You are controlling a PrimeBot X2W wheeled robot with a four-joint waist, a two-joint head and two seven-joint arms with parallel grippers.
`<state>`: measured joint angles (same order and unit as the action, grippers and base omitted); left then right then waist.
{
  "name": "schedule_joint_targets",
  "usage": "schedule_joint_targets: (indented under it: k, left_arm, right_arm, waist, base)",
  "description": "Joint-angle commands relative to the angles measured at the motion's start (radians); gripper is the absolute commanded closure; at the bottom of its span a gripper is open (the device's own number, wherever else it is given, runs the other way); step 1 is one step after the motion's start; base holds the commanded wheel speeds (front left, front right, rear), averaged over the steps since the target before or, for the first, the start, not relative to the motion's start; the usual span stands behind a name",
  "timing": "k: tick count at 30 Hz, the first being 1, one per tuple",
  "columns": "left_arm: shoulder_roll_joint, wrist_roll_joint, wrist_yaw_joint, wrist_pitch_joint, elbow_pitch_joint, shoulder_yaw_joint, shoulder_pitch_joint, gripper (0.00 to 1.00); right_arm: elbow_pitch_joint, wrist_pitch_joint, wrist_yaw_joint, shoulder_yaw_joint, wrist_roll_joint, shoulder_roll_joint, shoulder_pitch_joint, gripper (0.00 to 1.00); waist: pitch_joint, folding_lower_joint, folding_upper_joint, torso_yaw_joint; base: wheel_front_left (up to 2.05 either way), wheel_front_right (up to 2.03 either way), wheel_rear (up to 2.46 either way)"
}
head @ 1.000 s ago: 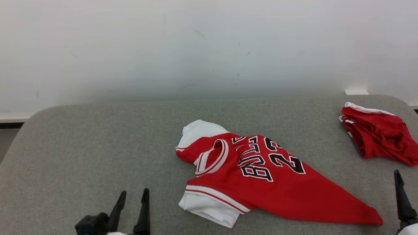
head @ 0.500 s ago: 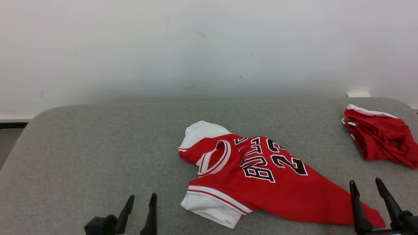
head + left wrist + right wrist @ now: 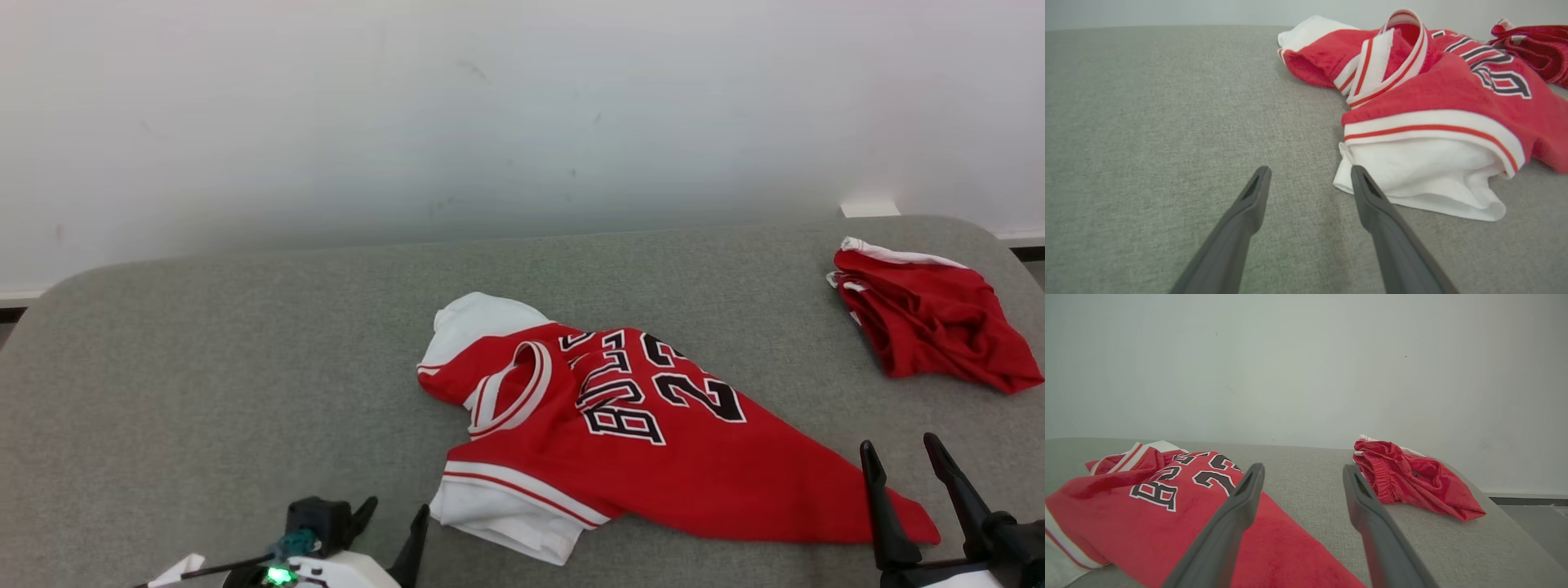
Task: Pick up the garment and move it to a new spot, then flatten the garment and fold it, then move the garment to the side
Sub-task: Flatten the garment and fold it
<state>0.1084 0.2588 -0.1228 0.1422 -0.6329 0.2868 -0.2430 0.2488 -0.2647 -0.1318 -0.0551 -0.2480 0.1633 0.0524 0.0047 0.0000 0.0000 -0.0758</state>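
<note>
The garment (image 3: 645, 457) is a red jersey with white sleeves and black lettering. It lies crumpled in the middle of the grey table (image 3: 204, 367), collar to the left and hem tapering to a point at the right. My left gripper (image 3: 398, 505) is open just left of the near white sleeve; in the left wrist view (image 3: 1310, 169) its right finger (image 3: 1372, 204) is next to the edge of the garment's (image 3: 1433, 94) sleeve. My right gripper (image 3: 898, 441) is open above the hem's pointed end. In the right wrist view (image 3: 1303, 467) the garment (image 3: 1147, 506) passes under the left finger.
A second red piece of clothing (image 3: 931, 327) lies bunched at the table's far right corner, also seen in the right wrist view (image 3: 1412, 477). A white wall stands behind the table. Bare grey table stretches to the left of the jersey.
The camera has shifted a little. My left gripper has moved right, toward the white sleeve. My right gripper came in from the right edge to the hem's tip. The jersey lies as before.
</note>
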Motion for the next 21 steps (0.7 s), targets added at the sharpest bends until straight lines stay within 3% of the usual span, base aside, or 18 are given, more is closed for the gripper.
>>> schedule_joint_targets:
  k: [1,14,16,18,21]
  left_arm:
    - [0.013,-0.012,-0.002,-0.011,-0.021,0.007,-0.020,0.00]
    - [0.024,-0.008,-0.008,-0.015,-0.196,0.104,-0.131,0.00]
    - [0.018,0.002,-0.008,-0.021,-0.210,0.128,-0.137,0.25]
    - [0.011,0.009,-0.009,-0.028,-0.220,0.155,-0.140,0.64]
    - [0.012,0.017,-0.009,-0.041,-0.234,0.199,-0.140,1.00]
  right_arm:
    - [0.003,0.001,0.003,0.002,-0.009,0.010,0.011,0.00]
    - [0.010,0.001,0.003,0.004,-0.006,-0.002,0.043,0.00]
    - [0.010,0.001,0.003,0.003,-0.004,-0.005,0.045,0.00]
    - [0.010,0.001,0.003,0.004,-0.002,-0.008,0.045,0.00]
    - [0.013,0.001,0.003,0.006,0.000,-0.012,0.041,0.00]
  waist:
    - [0.009,0.0000,0.0000,-0.014]
    - [0.051,0.0000,0.0000,-0.074]
    - [0.054,0.0000,0.0000,-0.078]
    - [0.056,0.0000,0.0000,-0.079]
    - [0.056,0.0000,0.0000,-0.078]
  base:
    - [0.00,0.00,0.00]
    - [0.00,0.00,0.00]
    - [0.00,0.00,0.00]
    - [0.00,0.00,0.00]
    - [0.00,0.00,0.00]
